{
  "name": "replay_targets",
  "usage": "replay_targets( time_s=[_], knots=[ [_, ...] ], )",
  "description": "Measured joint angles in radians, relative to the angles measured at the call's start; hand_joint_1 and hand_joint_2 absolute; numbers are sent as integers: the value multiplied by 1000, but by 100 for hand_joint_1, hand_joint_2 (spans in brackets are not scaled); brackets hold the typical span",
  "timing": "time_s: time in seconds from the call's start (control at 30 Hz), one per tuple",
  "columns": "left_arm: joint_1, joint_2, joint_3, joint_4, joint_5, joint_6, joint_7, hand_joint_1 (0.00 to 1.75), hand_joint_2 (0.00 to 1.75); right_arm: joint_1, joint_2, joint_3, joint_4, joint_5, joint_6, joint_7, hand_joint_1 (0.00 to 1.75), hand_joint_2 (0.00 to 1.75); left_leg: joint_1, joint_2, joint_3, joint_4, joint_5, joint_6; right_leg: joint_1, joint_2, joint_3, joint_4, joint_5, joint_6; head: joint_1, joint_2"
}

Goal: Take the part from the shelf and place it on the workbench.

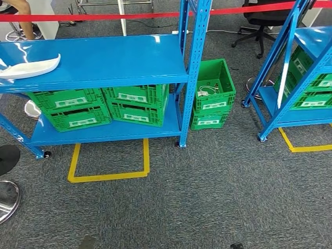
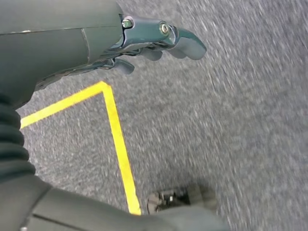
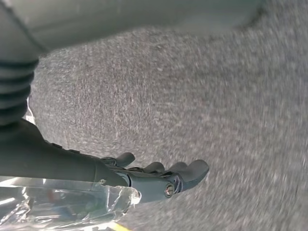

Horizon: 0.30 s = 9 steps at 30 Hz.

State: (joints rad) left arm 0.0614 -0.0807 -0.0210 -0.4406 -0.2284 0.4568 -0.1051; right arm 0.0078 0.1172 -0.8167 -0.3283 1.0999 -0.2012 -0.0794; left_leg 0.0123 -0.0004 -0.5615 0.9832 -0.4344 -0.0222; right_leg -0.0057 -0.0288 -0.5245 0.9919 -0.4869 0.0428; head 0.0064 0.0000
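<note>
- The white part (image 1: 29, 67), long, curved and tapering to a point, lies on the top board of the blue shelf (image 1: 117, 59), far out at the left end, partly cut off by the edge of my head view.
- My left hand (image 2: 160, 41) hangs over the grey carpet (image 1: 203, 192) with its fingers stretched out and slightly apart, holding nothing.
- My right hand (image 3: 160, 178) likewise hangs over carpet, fingers extended and empty (crinkled clear plastic film (image 3: 65, 204) sits close beside the wrist; I can't tell what it belongs to).
- Under the top board, green crates (image 1: 101, 106) are stacked in pairs on the lower board.
- Two more stacked green crates (image 1: 213, 93) stand on the floor just right of the shelf's upright.
- Yellow floor tape (image 1: 109, 166) marks a box on the carpet in front of the shelf.
- A second blue shelf (image 1: 301, 78) with green crates stands at far right; red barrier tape (image 1: 98, 16) runs across the back.
</note>
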Motion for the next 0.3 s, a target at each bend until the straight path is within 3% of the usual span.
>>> replay_targets(
  time_s=[0.3],
  knots=[
    [-26,-1,-67,56,7,-2,-3,0,0,-5,-48,36,71,13,-12,18,0,0,0,0,0,0,0,0,0,0,0,0,0,0,0,0]
  ],
)
